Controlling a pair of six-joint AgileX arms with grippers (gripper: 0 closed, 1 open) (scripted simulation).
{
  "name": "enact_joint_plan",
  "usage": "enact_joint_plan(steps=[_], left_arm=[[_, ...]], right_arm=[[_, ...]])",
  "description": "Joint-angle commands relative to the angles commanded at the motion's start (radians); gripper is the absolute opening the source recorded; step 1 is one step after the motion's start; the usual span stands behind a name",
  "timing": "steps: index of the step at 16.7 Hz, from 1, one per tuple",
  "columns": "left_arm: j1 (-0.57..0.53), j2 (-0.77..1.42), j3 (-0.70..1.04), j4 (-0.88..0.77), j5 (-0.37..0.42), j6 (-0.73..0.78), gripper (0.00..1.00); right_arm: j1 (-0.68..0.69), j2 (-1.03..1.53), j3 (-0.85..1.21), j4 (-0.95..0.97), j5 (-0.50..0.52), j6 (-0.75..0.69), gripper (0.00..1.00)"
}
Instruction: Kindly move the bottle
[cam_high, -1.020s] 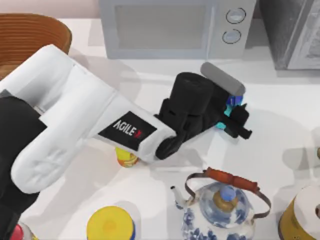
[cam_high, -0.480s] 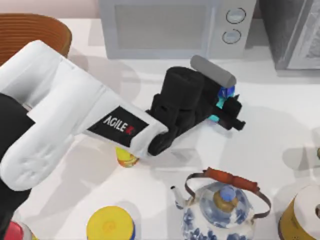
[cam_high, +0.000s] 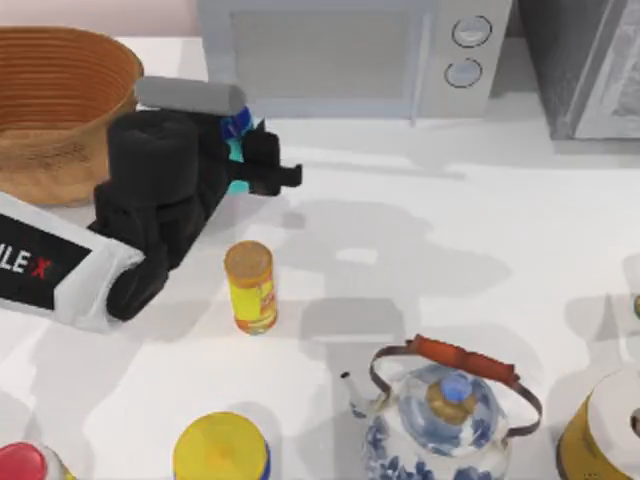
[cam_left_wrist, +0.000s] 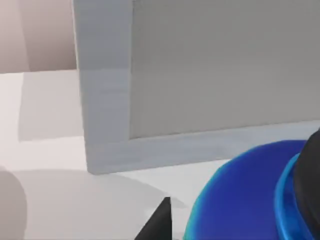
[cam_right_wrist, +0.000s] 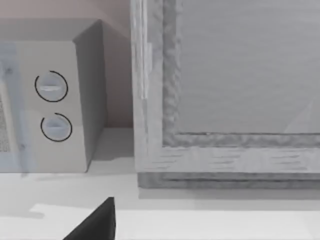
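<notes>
The bottle (cam_high: 236, 150) is a small teal cylinder with a blue shoulder (cam_high: 238, 123). It is held off the table at the back left, between the wicker basket and the microwave. My left gripper (cam_high: 250, 160) is shut on it, with black fingers (cam_high: 268, 170) clamped on its sides. In the left wrist view the bottle's blue shoulder (cam_left_wrist: 240, 200) bulges close to the camera, beside one black fingertip (cam_left_wrist: 157, 226), with the microwave's front behind. A single dark fingertip (cam_right_wrist: 95, 222) of the right arm's gripper sits in the right wrist view.
A wicker basket (cam_high: 60, 100) stands at the back left, a microwave (cam_high: 340, 50) at the back and a grey appliance (cam_high: 590, 60) at the back right. A yellow bottle with an orange lid (cam_high: 250, 287) stands mid-table. A blue-and-white teapot (cam_high: 440, 415) and jars (cam_high: 220, 450) line the front.
My left arm has swung far to the left with the bottle, from in front of the microwave's knobs to beside the basket. The yellow bottle is now uncovered.
</notes>
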Motion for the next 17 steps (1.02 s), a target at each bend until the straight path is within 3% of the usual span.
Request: enact_joint_plan(steps=[4,7,13,17], left_arm=[[0.069,-0.184,-0.235,-0.038,-0.103,-0.041,0.0],[0.077,-0.249,-0.313,-0.073,-0.139,-0.05,0.0],[0.081,-0.237,-0.305,-0.062,-0.135,-0.043,0.0],[0.127,-0.112,-0.249,0.019,-0.114,-0.017,0.0]], right_arm=[[0.0,0.0,0.0,0.0,0.0,0.0,1.0],[0.0,0.0,0.0,0.0,0.0,0.0,1.0],[0.0,0.0,0.0,0.0,0.0,0.0,1.0],[0.0,0.0,0.0,0.0,0.0,0.0,1.0]])
